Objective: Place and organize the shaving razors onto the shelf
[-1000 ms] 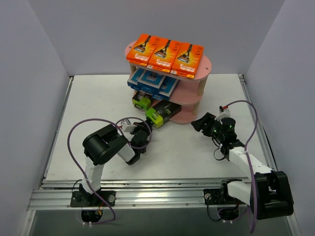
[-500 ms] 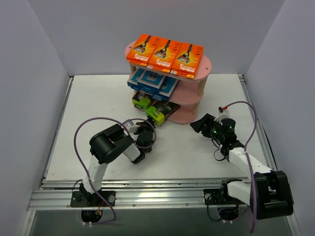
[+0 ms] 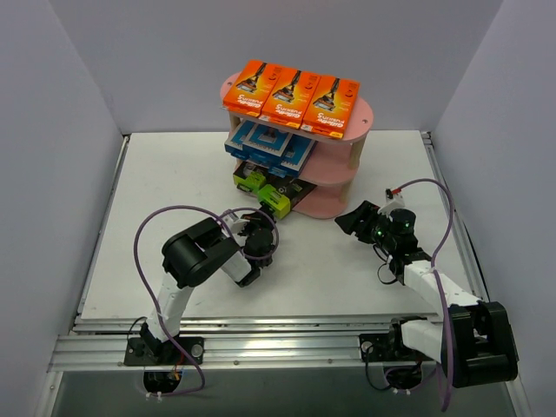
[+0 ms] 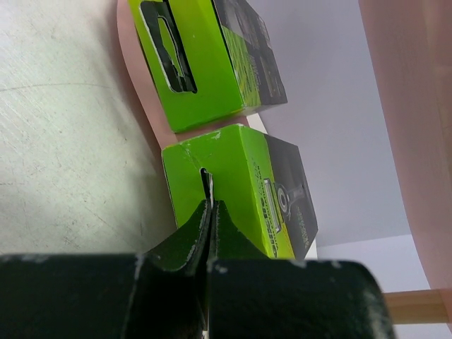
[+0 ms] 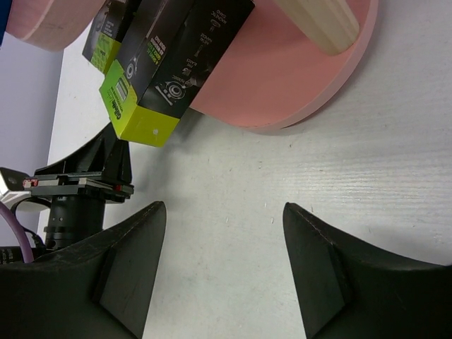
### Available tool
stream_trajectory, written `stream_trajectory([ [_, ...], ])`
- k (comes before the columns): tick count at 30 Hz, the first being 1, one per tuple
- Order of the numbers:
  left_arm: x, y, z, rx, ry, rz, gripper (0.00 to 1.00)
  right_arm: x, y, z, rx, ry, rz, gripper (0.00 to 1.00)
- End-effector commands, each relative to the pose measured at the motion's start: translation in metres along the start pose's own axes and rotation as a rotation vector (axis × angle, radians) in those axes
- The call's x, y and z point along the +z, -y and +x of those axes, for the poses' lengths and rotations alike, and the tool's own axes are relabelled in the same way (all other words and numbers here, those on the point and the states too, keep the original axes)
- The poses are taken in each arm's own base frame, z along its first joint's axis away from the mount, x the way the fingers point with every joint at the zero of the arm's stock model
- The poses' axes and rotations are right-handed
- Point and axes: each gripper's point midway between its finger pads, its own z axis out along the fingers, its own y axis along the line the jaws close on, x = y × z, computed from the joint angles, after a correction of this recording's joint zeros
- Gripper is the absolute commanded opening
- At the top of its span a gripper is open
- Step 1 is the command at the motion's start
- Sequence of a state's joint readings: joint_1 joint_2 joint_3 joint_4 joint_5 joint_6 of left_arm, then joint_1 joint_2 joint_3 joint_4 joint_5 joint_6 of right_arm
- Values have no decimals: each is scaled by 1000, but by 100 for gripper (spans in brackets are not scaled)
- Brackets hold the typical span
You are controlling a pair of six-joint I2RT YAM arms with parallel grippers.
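The shelf (image 3: 334, 198) stands at the upper centre of the top view, with three orange packs (image 3: 292, 97) in a row on its top board and blue packs (image 3: 271, 144) on the middle one. On the bottom board lie two black packs with green ends. The near pack (image 4: 233, 191) juts over the front edge, and the far pack (image 4: 198, 63) lies beside it. The left gripper (image 4: 210, 210), jaws pressed together and empty, points at the near pack's green end; whether it touches cannot be told. The right gripper (image 5: 224, 215), lower right of the shelf, is parted over the table (image 5: 395, 141) and holds nothing.
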State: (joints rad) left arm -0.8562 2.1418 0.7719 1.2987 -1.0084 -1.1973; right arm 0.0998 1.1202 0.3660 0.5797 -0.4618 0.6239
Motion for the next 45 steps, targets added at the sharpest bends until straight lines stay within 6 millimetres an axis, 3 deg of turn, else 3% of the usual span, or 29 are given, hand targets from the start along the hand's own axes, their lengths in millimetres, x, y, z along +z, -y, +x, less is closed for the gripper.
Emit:
stream_trajectory([
  [1,5,50,-33,-285,135,111,2,0,-7,0,-24,3,-36,63],
  [8,10,43,-36,-298,169,93,2,1,-5,2,-26,-2,-30,63],
  [18,17,49,-41,-338,209,90,2,2,-7,3,-31,-9,-33,63],
  [36,22,54,-33,-358,224,94,3,3,-8,7,-36,-20,-33,63],
  [43,21,52,-26,-313,194,100,34,2,-8,7,-38,-17,-32,63],
  [45,20,50,-25,-315,188,101,39,3,-9,7,-39,-18,-35,63],
])
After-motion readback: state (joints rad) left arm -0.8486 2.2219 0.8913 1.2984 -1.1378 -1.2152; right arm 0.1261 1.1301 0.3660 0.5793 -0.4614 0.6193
